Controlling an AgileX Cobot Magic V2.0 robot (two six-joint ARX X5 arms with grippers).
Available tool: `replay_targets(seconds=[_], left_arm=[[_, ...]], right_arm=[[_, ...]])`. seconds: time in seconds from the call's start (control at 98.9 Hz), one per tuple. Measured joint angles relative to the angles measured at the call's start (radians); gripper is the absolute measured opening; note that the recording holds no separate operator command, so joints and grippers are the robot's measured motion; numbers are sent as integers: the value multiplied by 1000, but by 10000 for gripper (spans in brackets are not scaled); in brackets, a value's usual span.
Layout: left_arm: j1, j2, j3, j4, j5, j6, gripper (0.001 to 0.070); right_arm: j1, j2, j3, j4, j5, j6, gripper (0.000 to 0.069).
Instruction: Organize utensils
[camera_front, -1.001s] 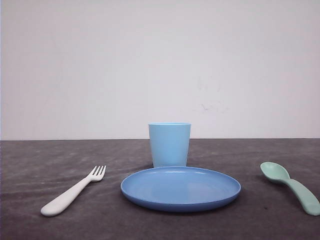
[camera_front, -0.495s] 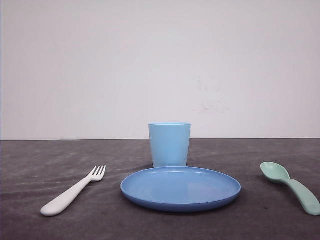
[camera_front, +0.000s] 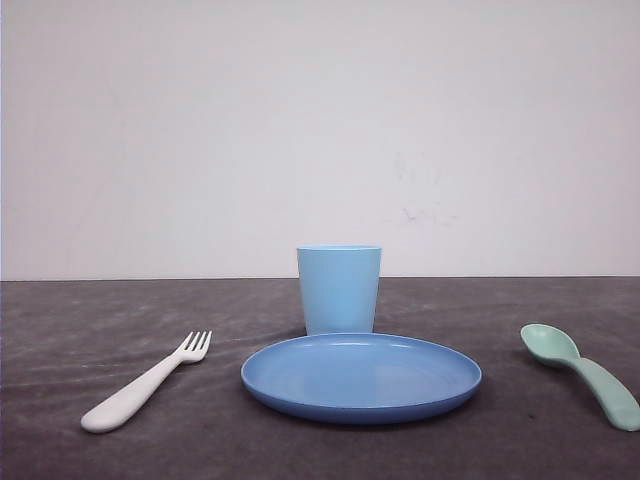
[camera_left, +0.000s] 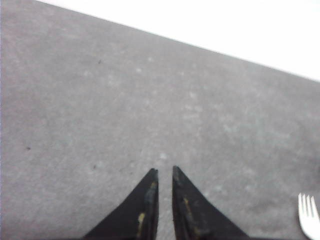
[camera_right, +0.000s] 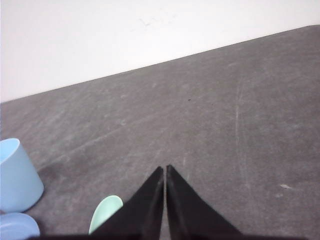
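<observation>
Dark grey felt-like table (camera_front: 80, 320) fills my front view under a white wall. At about eight o'clock lies the white fork (camera_front: 146, 383), tines angled toward one o'clock. Centred is a blue plate (camera_front: 361, 377), with a light blue cup (camera_front: 339, 289) upright just behind it at twelve o'clock. At four o'clock rests the mint-green spoon (camera_front: 583, 373). My left gripper (camera_left: 164, 172) hovers over bare table, fingers nearly pressed together, empty. My right gripper (camera_right: 164, 169) is likewise closed and empty, the spoon bowl beside it.
</observation>
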Motion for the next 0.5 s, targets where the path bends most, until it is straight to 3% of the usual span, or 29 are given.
replay_targets(seconds=[0.111, 0.283, 0.495], left_arm=[[0, 0, 0, 13, 14, -64, 25], [0, 28, 19, 35, 95, -128, 25], [0, 213, 226, 5, 140, -146, 25]], right_arm=[[0, 0, 0, 39, 0, 72, 9], [0, 21, 36, 4, -20, 207, 8], [0, 208, 301, -108, -39, 167, 8]])
